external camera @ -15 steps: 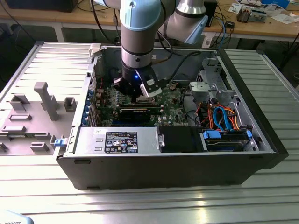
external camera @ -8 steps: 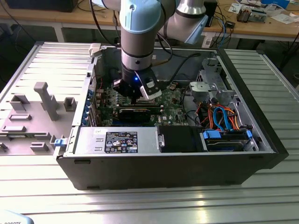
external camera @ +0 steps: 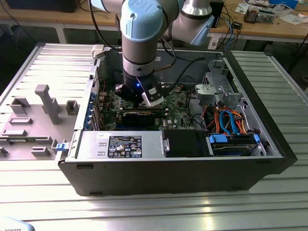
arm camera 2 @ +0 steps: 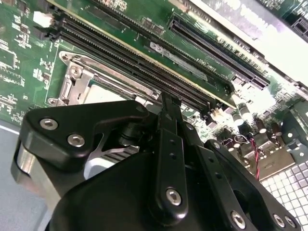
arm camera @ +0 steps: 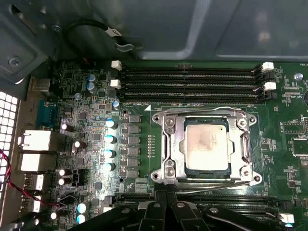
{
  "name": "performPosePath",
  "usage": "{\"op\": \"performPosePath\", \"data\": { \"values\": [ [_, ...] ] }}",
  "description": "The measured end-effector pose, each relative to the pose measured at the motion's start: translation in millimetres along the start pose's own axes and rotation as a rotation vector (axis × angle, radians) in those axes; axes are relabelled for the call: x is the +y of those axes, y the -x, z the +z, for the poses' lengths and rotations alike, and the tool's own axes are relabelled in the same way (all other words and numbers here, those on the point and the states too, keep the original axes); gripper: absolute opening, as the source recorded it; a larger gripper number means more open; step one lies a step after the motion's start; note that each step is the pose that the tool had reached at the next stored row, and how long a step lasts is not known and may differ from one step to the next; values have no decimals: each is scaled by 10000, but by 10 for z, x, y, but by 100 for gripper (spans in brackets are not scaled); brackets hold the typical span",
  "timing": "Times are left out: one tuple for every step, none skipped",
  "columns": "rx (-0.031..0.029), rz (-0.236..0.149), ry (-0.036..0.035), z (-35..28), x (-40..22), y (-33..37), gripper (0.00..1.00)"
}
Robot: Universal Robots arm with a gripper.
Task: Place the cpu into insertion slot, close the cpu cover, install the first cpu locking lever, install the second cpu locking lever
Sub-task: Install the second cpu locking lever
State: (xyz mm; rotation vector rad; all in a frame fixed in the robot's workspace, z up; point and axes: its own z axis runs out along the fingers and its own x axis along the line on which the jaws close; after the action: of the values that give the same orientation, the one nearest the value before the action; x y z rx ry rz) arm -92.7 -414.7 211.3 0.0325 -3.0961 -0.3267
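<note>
Cpu [arm camera: 207, 142]: seated in the socket on the motherboard [arm camera: 144, 120].
Cpu cover [arm camera: 168, 144]: shut down around the chip.
Gripper [arm camera: 166, 195]: fingers close together, empty, just beside the socket's edge.

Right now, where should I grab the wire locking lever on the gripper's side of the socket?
On the locking lever, pinch across its thin straight run from straight above. It lies low beside the cpu cover, so a sideways approach would likely hit the frame.

The cpu [arm camera: 207, 143] top is dull, smudged metal; its cover [arm camera: 169, 144] shiny bare steel; the hand [arm camera 2: 166, 113] matt black; the bench [external camera: 202, 211] ribbed aluminium
</note>
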Motion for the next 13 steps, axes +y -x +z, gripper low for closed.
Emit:
{"op": "performPosePath", "data": {
  "values": [
    [-1, -1, 23, 8, -1, -4, 11],
    [-1, -2, 49, 23, -5, -9, 11],
    [0, -4, 62, 35, -8, -10, 11],
    [-1, -3, 76, 49, -10, -10, 11],
    [-2, -3, 102, 68, -15, -11, 11],
    [-1, -5, 135, 85, -18, -12, 11],
    [2, -6, 156, 100, -21, -14, 11],
    [3, -5, 202, 118, -20, -17, 11],
    [-8, -6, 252, 132, -13, -18, 11],
    [-9, -5, 251, 133, -11, -19, 11],
    [-6, -8, 264, 134, -7, -20, 11],
    [-6, -8, 271, 135, -3, -22, 11],
    [-7, -8, 275, 137, 2, -24, 11]
  ]
}}
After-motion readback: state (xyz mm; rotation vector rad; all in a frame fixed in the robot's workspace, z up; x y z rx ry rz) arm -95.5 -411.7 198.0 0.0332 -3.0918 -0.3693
